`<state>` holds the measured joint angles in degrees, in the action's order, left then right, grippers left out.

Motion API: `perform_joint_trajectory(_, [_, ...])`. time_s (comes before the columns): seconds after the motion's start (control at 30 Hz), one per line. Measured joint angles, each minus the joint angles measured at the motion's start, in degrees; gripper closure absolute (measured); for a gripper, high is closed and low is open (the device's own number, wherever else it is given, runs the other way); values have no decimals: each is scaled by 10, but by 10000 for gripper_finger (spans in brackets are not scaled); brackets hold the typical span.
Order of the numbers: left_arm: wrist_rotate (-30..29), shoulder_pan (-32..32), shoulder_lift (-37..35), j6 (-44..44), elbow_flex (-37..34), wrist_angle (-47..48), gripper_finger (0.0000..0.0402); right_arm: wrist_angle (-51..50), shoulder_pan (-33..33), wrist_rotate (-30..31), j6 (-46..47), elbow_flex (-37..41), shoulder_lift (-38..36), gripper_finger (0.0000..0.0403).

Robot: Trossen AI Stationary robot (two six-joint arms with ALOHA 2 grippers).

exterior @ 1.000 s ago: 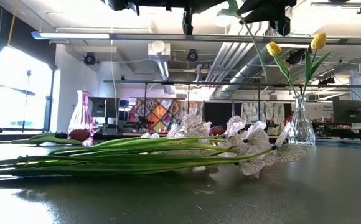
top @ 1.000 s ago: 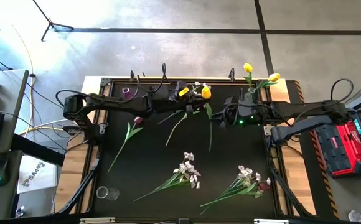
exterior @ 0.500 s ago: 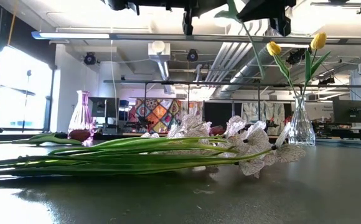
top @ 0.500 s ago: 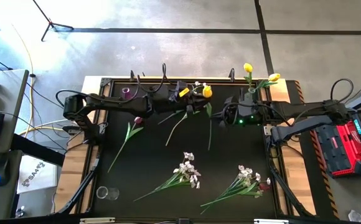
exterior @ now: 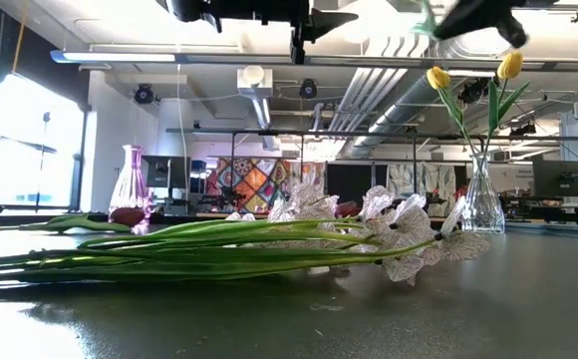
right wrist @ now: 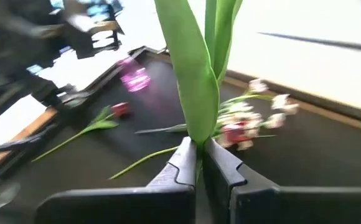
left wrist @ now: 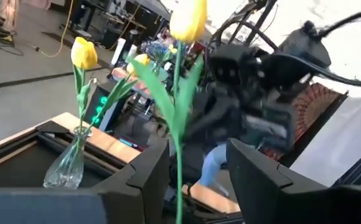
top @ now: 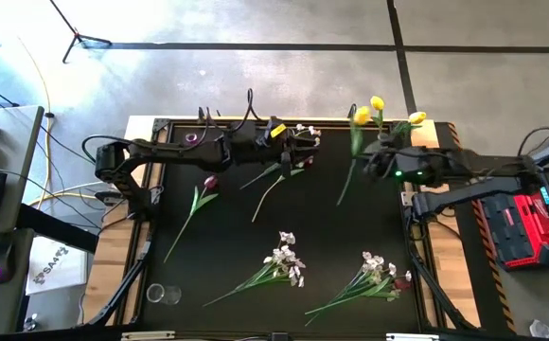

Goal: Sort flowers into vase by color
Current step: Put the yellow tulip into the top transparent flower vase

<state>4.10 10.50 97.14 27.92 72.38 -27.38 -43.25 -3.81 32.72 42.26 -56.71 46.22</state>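
Workshop with a grey concrete floor

Black tape lines [top: 256,45] cross the floor [top: 256,85]; a bright window [exterior: 30,140] and ceiling pipes [exterior: 369,90] show behind.

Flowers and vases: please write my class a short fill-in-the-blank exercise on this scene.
1. The right pincer is shut on the stem of a tulip whose bloom is ___.
2. The clear vase holds ___ yellow tulips.
3. The left pincer is ___, holding nothing.
Missing words: yellow; two; open.
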Motion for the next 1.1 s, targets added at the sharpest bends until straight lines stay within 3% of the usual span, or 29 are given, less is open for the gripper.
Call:
perform_joint_trajectory(0.23, [-1,0,0,-1,0,34,257,-64,0,161,-27,0,-51,403])
perform_joint_trajectory(0.43, [-1,0,0,-1,0,39,257,-72,3,354,-84,0,-39,403])
perform_joint_trajectory(0.57, [-2,0,0,-9,0,43,258,-72,23,434,-108,0,-20,403])
perform_joint_trajectory(0.87, [-4,6,0,-12,0,82,257,-75,85,455,-112,0,-12,403])
perform_joint_trajectory(1.1, [-20,16,0,-11,0,98,258,-75,140,432,-106,18,-12,403])
